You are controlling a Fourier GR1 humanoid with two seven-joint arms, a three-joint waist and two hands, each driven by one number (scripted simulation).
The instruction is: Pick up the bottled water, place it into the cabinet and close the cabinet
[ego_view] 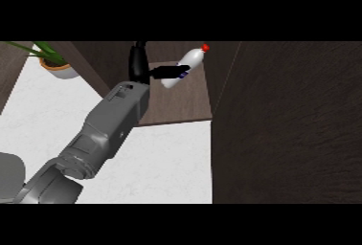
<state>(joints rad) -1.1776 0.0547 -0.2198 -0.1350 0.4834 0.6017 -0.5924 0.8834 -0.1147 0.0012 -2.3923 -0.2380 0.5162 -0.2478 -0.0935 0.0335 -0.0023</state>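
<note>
Potted plant point(53, 62) at counter's point(163, 162) far-left corner; the hand point(161, 72) open beside the bottled water point(185, 67), tilted over the cabinet point(180, 103) shelf — likely light, rigid, smooth, best held mid-body; cabinet door point(290, 124) open at right.

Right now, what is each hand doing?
Left hand: open beside the bottled water, inside the cabinet.
Right hand: not in view.
</note>
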